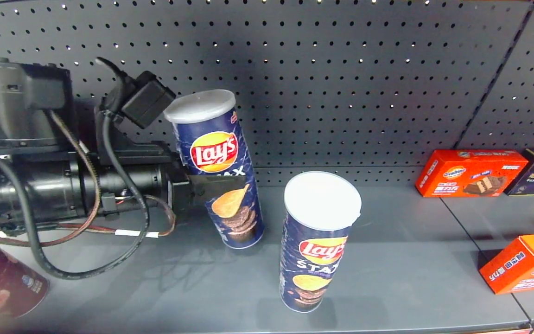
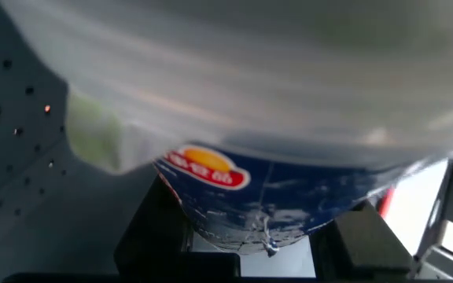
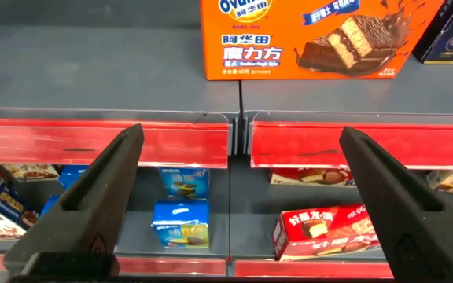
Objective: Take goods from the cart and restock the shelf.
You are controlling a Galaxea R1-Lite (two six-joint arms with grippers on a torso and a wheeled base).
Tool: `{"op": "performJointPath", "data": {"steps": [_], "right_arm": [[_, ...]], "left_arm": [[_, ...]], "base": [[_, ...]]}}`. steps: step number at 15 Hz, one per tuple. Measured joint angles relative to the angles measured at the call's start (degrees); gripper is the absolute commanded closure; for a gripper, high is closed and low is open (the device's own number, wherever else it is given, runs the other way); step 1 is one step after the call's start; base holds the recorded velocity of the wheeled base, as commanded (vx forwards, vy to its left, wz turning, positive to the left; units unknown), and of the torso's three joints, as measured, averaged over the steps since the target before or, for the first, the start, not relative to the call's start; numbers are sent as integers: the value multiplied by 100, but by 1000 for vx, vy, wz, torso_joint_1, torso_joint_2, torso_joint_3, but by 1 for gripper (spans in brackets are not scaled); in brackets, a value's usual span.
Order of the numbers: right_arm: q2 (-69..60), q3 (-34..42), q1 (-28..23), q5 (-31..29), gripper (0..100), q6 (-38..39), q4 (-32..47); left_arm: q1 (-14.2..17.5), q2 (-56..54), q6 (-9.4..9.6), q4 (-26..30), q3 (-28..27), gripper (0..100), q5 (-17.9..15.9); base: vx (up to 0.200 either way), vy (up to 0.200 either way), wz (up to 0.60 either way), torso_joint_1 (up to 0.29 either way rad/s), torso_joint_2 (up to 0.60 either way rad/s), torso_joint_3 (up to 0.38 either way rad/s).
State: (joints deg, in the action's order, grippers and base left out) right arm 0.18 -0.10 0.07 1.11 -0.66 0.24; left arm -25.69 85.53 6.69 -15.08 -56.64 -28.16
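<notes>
The tilted dark blue chip tube [image 1: 223,176] and the upright dark blue chip tube [image 1: 313,264] have glossy printed wraps and smooth, milky white plastic lids [image 1: 322,199]. The grey shelf board [image 1: 410,264] and perforated grey back panel [image 1: 341,69] look like matt painted metal. The orange rectangular box [image 1: 471,171] is glossy card. The black fingers [image 3: 93,212] of the right gripper [image 3: 242,134] look like matt plastic, and the red shelf-edge strips [image 3: 163,143] like shiny plastic.

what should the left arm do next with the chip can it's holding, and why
Probably tip the held can upright and settle its base flat on the shelf before letting go. The left gripper grips it mid-body, it leans with its lid toward the arm, and the second can stands close by, so releasing now might topple it.
</notes>
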Motion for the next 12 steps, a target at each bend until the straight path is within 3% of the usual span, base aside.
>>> {"op": "performJointPath", "data": {"steps": [2,4,6,9,12], "right_arm": [[0,2,0,1,0,0,2],[0,2,0,1,0,-2,2],[0,2,0,1,0,-2,0],[0,0,0,0,0,-2,2],[0,0,0,1,0,-2,0]], "left_arm": [[-77,304,50,-2,-297,100,118],[-182,592,274,-2,-549,100,233],[-289,820,379,0,-711,100,249],[-333,1115,764,0,-905,100,251],[-336,1458,909,0,-1237,100,227]], "base": [[0,0,0,0,0,0],[0,0,0,0,0,0],[0,0,0,0,0,0],[0,0,0,0,0,0],[0,0,0,0,0,0]]}}
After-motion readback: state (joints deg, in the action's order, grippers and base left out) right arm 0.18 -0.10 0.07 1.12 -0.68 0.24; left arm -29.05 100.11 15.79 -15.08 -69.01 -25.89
